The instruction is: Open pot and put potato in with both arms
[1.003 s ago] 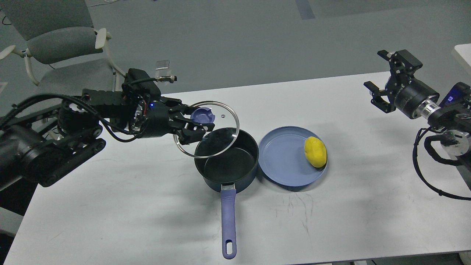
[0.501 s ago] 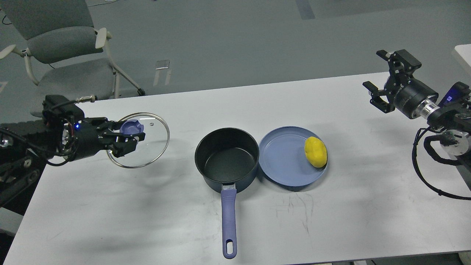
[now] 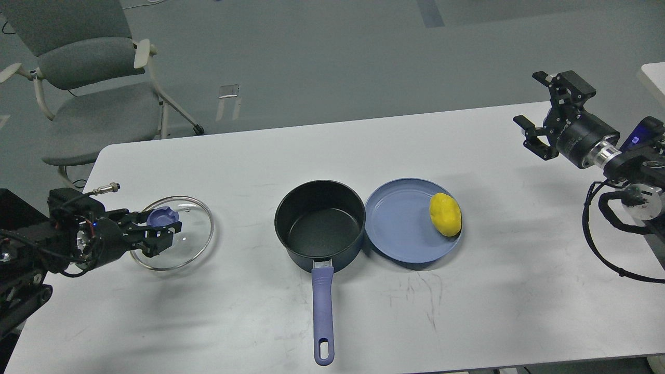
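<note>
The dark pot (image 3: 319,223) stands open at the table's middle, its blue handle (image 3: 322,311) pointing toward me. A yellow potato (image 3: 445,214) lies on the right side of a blue plate (image 3: 400,228) that touches the pot's right side. My left gripper (image 3: 162,230) is shut on the blue knob of the glass lid (image 3: 184,244) and holds the lid low over the table's left part. My right gripper (image 3: 540,111) is open and empty above the table's far right, well apart from the potato.
The white table (image 3: 467,311) carries faint scuff marks in front of the plate. A grey chair (image 3: 78,67) stands behind the table's left corner. A white surface edge (image 3: 655,78) shows at the far right.
My left arm has carried the lid from above the pot leftward and down to the table's left part. The right arm has stayed nearly still.
</note>
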